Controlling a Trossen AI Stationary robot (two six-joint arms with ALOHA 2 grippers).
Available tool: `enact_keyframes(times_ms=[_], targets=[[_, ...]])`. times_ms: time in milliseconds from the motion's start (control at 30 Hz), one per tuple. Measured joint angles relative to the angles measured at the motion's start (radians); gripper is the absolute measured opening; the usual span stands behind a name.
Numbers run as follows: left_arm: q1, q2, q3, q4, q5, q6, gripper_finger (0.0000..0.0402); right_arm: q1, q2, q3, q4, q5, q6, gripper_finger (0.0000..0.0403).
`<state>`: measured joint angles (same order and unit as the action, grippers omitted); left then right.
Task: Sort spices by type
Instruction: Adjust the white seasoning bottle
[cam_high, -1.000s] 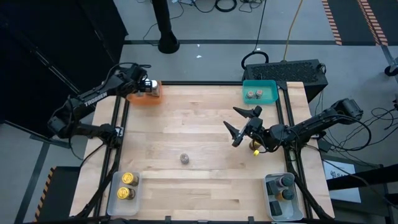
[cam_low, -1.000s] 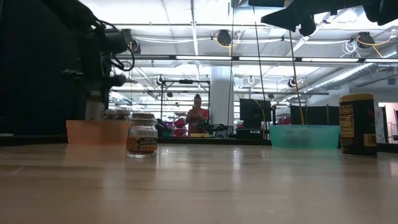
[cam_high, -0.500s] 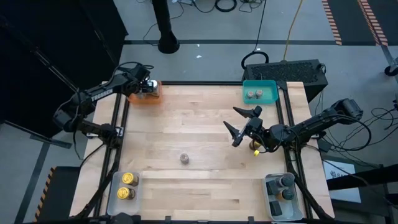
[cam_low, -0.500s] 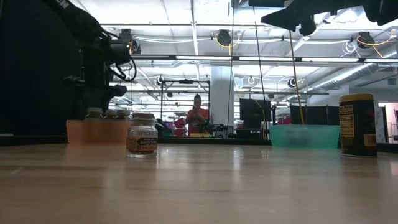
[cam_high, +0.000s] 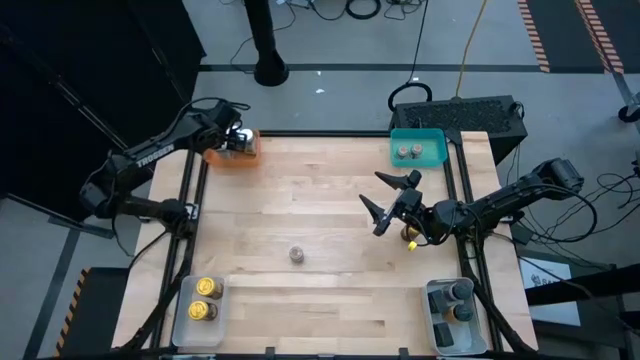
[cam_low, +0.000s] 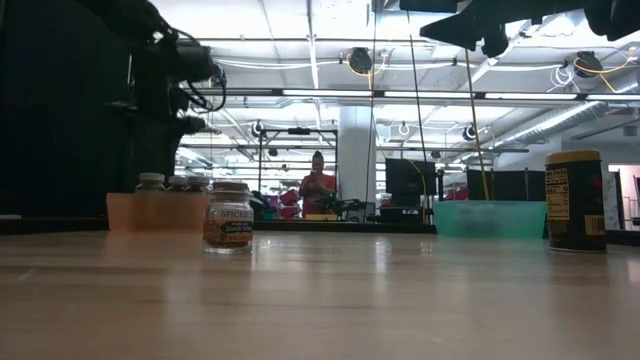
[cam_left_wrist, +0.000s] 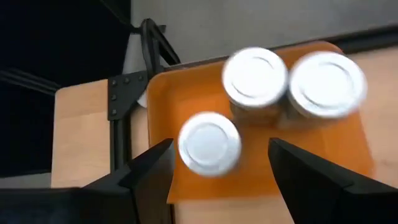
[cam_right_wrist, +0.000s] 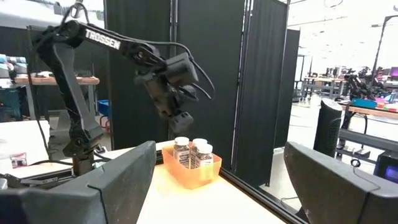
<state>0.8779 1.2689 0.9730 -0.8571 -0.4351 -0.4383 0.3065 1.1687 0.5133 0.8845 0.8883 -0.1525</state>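
Hovering apart over the orange tray (cam_high: 243, 155) at eleven o'clock, left pincer (cam_left_wrist: 214, 180); right pincer (cam_high: 392, 203) apart mid-bench (cam_high: 320, 200); a person (cam_low: 317, 187) beyond.

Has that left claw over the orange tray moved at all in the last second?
Yes. In the low view the left gripper has risen clear of the white-lidded jars in the orange tray, its fingers open and empty.

Orange tray (cam_left_wrist: 323, 155) (white-lidded jars (cam_left_wrist: 209, 141))

Three jars (cam_left_wrist: 255, 78) stand in the far-left tray (cam_high: 243, 157), one jar (cam_high: 297, 255) alone mid-table (cam_high: 320, 200).
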Motion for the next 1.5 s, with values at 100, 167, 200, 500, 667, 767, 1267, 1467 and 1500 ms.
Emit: enact_keyframes(times_ms=[100,167,200,500,667,767,1267,1467,1500], targets=[[-0.036,-0.022,0.004,-0.056,0.049,0.009,0.0255,0.000,0.000,0.000,0.000,0.001,-0.002,0.0336],[-0.055,-0.023,0.003,-0.097,0.084,0.008,0.0231,0.000,0.000,0.000,0.000,0.001,-0.003,0.0336],[-0.062,-0.022,-0.001,-0.111,0.091,0.008,0.0212,0.000,0.000,0.000,0.000,0.001,-0.005,0.0336],[-0.069,0.024,-0.035,-0.094,0.037,-0.026,0.0015,0.000,0.000,0.000,0.000,-0.001,-0.001,0.0336],[-0.061,0.053,-0.035,-0.094,0.030,-0.025,0.0006,0.000,0.000,0.000,0.000,-0.003,-0.001,0.0336],[-0.058,0.072,-0.035,-0.092,0.025,-0.026,0.0006,0.000,0.000,0.000,0.000,-0.003,-0.005,0.0336],[-0.028,0.146,-0.035,-0.004,-0.083,-0.017,0.0006,0.000,0.000,0.000,0.000,-0.003,-0.008,0.0336],[-0.006,0.174,-0.035,-0.002,-0.112,-0.018,0.0006,0.000,0.000,0.000,0.000,-0.003,-0.009,0.0336],[-0.006,0.178,-0.035,0.003,-0.112,-0.017,0.0006,0.000,0.000,0.000,-0.001,-0.003,-0.009,0.0336]])
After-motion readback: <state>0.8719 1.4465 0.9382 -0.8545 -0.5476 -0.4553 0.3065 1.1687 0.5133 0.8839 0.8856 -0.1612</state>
